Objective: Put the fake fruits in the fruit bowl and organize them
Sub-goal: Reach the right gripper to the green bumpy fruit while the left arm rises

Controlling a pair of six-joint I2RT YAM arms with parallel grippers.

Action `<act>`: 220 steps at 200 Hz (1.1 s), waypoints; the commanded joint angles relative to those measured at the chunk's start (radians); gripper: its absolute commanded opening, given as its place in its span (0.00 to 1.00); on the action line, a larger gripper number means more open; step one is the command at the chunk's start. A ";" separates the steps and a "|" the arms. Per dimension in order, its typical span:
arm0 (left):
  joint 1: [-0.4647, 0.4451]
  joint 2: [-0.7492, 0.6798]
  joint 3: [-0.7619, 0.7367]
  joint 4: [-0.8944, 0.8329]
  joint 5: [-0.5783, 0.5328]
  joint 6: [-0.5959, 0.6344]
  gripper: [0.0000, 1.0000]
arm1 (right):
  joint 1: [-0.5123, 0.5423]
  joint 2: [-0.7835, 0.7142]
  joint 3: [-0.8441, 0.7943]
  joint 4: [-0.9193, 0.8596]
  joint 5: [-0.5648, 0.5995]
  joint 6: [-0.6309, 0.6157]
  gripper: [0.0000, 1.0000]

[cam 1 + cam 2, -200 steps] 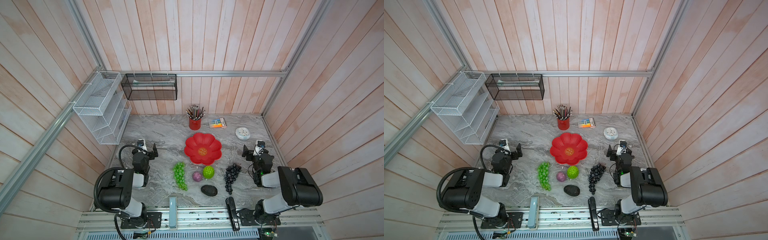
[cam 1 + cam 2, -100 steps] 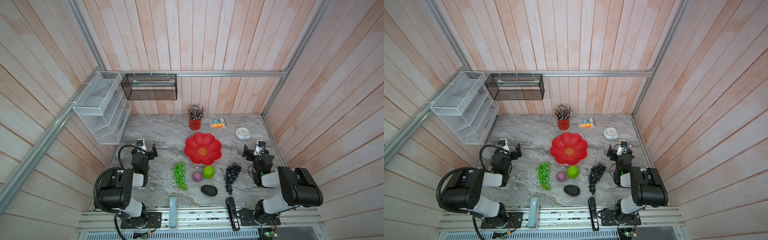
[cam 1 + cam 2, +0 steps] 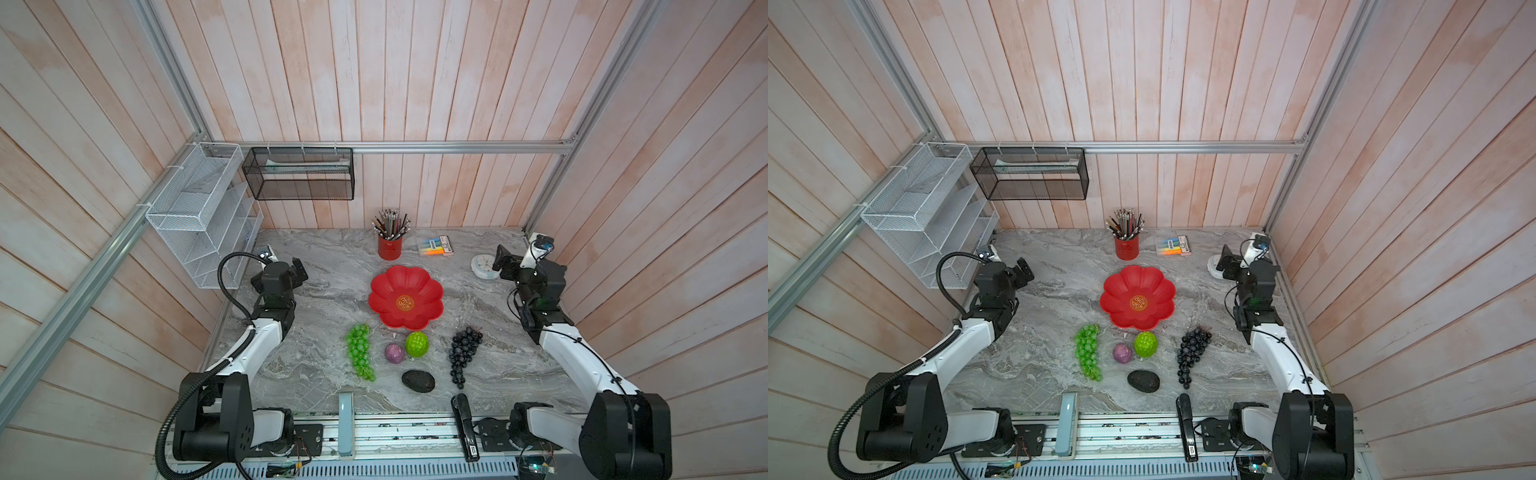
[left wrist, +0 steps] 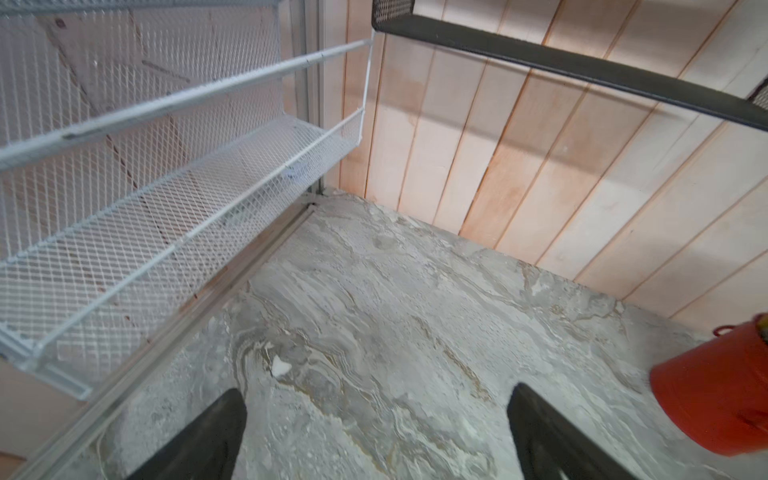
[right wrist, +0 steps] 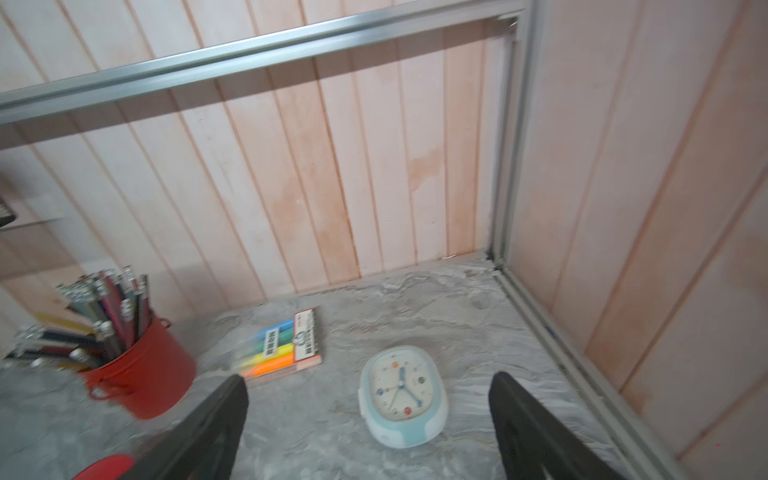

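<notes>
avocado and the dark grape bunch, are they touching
Apart. In both top views a strip of bare tabletop shows between the avocado and the dark grape bunch.

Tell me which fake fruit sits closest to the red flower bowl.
The bumpy lime-green ball, just off the rim of the fruit bowl; the small purple ball beside it lies farther out.

top views: high, downward, whole table [image 3: 324,257] | wrist views: low, share pencil cup [image 5: 141,376]
</notes>
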 commanded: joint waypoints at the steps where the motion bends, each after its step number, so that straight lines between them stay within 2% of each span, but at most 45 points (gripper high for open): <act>1: -0.088 -0.031 0.061 -0.277 -0.046 -0.121 1.00 | 0.152 -0.006 0.078 -0.366 -0.054 0.035 0.91; 19: -0.160 -0.047 0.093 -0.328 -0.005 -0.113 1.00 | 0.291 -0.016 0.118 -0.511 -0.059 0.052 0.91; 40: -0.223 -0.074 0.098 -0.355 0.028 -0.136 1.00 | 0.458 -0.009 0.152 -0.673 0.014 0.074 0.91; 62: -0.277 -0.100 0.057 -0.314 0.043 -0.199 1.00 | 0.549 0.026 0.155 -0.755 -0.076 0.171 0.92; 91: -0.311 -0.108 0.042 -0.305 0.022 -0.267 1.00 | 0.635 0.073 0.153 -0.788 -0.098 0.262 0.94; 158: -0.312 -0.076 0.034 -0.282 0.074 -0.284 1.00 | 0.701 0.222 0.153 -0.782 -0.168 0.283 0.96; 193: -0.312 -0.097 0.016 -0.286 0.073 -0.309 1.00 | 0.719 0.270 0.137 -0.798 -0.143 0.267 0.96; 220: -0.312 -0.106 0.012 -0.303 0.053 -0.304 1.00 | 0.720 0.295 0.097 -0.747 -0.140 0.264 0.95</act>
